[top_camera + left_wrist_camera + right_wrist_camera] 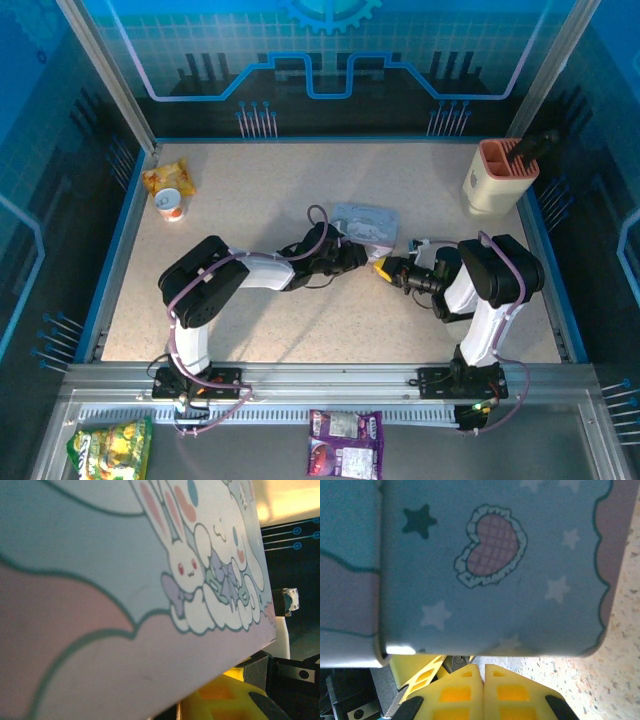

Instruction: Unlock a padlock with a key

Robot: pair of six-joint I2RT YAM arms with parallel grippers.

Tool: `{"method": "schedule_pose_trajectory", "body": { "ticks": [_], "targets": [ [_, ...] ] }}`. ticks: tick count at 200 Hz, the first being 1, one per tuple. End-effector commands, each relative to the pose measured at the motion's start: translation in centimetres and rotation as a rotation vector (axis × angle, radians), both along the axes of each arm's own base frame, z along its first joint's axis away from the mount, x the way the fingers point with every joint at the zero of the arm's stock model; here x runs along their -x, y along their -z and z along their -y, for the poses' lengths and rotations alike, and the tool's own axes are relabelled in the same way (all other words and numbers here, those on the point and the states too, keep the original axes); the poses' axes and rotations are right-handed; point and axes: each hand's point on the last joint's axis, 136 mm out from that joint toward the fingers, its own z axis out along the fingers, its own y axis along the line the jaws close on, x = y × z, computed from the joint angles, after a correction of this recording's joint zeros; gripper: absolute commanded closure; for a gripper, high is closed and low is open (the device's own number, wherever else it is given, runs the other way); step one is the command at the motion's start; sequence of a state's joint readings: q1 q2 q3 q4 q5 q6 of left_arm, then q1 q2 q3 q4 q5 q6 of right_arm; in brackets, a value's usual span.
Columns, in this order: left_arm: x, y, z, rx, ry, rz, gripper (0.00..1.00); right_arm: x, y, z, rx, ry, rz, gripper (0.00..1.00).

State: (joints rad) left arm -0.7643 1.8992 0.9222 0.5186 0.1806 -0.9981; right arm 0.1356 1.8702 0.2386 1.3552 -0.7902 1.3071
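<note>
The padlock and the key are hidden. A flat grey-blue tin (365, 218) with cartoon bunnies lies at the table's middle. It looms close in the left wrist view (125, 580) and in the right wrist view (490, 580). My left gripper (356, 256) reaches under the tin's near edge. One of its yellow fingers (220, 700) shows below the tin; how its jaws stand is covered. My right gripper (386, 268) sits just right of it, facing the tin, shut (484, 666) with its yellow pads pressed together and nothing visible between them.
A beige holder (497, 175) with a dark tool stands at the back right. A snack packet (166, 177) and a small cup (172, 205) lie at the back left. Snack bags (345, 440) lie below the front rail. Blue rails ring the table.
</note>
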Motion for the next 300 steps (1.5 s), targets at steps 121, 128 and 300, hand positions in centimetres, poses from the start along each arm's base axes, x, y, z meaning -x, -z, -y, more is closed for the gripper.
{"method": "schedule_pose_trajectory", "body": {
  "ticks": [121, 128, 300],
  "targets": [
    [2.9, -3.8, 3.8, 0.203, 0.169, 0.055, 0.73, 3.3, -0.8, -1.7, 0.031, -0.056, 0.079, 1.0],
    [2.9, -3.7, 3.8, 0.206, 0.167, 0.055, 0.73, 3.4, -0.8, -1.9, 0.031, -0.056, 0.078, 1.0],
    [3.8, -4.4, 3.2, 0.245, 0.173, 0.05, 0.89, 2.1, -0.2, 0.1, 0.044, 0.059, 0.039, 1.0]
  ]
}}
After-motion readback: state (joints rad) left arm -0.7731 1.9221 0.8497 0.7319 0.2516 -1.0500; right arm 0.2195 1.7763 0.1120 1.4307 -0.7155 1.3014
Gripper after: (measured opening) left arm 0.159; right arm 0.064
